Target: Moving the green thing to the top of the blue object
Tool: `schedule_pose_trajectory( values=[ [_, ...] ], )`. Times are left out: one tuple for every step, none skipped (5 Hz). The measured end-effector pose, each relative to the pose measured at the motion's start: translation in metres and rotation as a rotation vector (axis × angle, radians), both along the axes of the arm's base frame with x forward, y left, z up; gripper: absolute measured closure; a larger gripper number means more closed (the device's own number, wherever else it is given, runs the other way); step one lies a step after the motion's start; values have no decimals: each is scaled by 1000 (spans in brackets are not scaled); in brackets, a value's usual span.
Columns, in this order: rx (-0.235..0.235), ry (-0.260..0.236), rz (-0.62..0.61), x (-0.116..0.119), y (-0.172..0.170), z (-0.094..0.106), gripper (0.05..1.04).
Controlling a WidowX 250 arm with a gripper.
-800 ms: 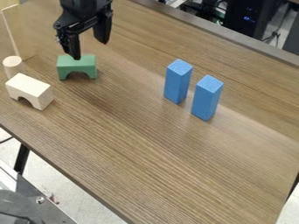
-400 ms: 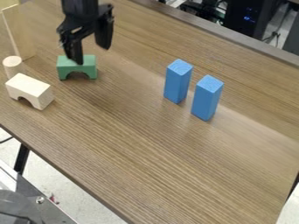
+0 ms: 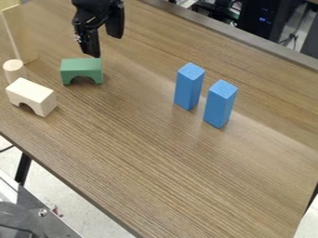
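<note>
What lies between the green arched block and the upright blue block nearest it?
Only bare wood-grain tabletop separates the green block from that blue block in the camera view.

The single fixed camera looks from above the near side, slanting down and across the brown wood-grain surface (image 3: 155, 153), whose edges run diagonally through the view. It stands far enough back to include pale floor (image 3: 68, 204) at near left and black equipment with blue lights (image 3: 264, 21) at far right.
</note>
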State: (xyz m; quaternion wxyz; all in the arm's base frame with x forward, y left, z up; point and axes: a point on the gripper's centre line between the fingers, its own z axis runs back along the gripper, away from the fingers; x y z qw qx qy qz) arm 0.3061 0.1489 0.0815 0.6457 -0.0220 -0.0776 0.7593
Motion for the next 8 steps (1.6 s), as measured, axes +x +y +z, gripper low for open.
schedule_pose_trajectory(
  values=[
    [-7,-4,112,10,6,-10,85],
    [-21,-11,212,11,12,-21,85],
    [-25,-12,261,6,21,-21,85],
    [-38,16,307,-4,24,-25,85],
    [-38,15,331,-9,29,-20,85],
    [-52,45,361,-15,29,-20,85],
    [-47,40,368,-21,29,-15,85],
    [-34,68,388,-30,28,-22,85]
  ],
)
